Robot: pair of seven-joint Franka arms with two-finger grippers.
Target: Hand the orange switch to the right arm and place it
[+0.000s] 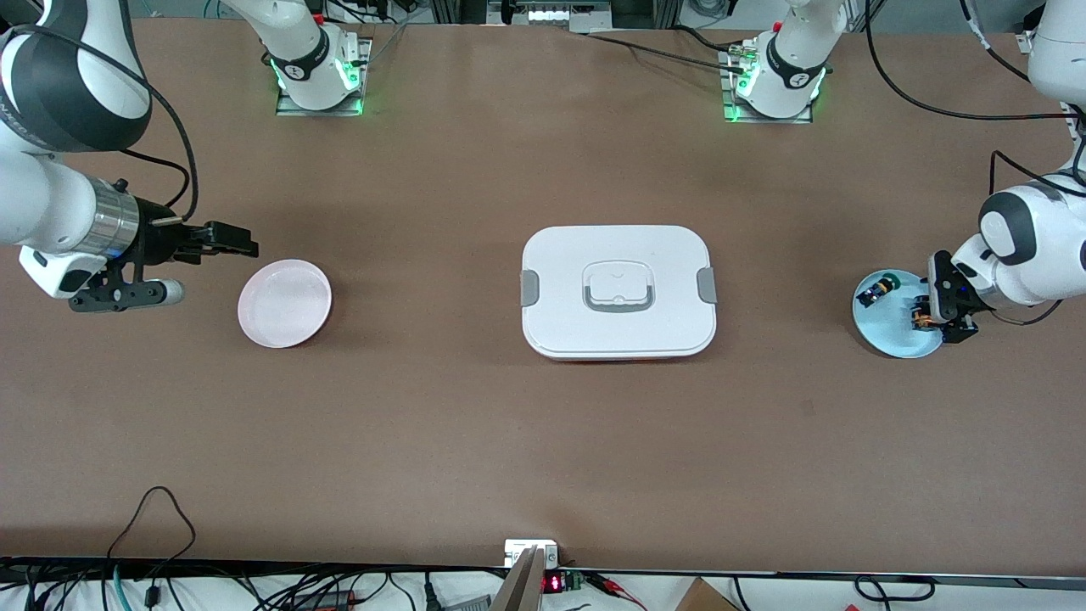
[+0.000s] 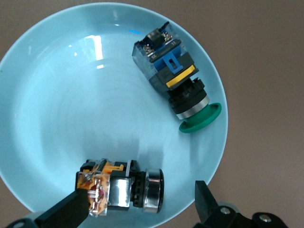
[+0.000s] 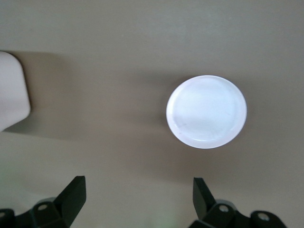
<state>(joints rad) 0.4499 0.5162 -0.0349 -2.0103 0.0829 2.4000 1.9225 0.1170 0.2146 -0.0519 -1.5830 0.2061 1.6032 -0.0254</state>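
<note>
My right gripper [image 1: 242,241] waits with its fingers wide apart and empty, up in the air just beside the pink plate [image 1: 284,303]. The white box [image 1: 618,290] sits in the middle. My left gripper [image 1: 943,307] is spread wide too — low over the blue plate [image 1: 882,327], with the orange switch [image 2: 118,187] right between its fingers. I think this is the picking-up step. Next I must squeeze — gently.

Two switches [image 2: 121,186] in a plate [image 1: 882,331] at the left arm's end of the desk [image 1: 543,441]; lidded box [image 1: 618,291] mid-desk; another plate [image 1: 284,303] toward the right arm's end.
</note>
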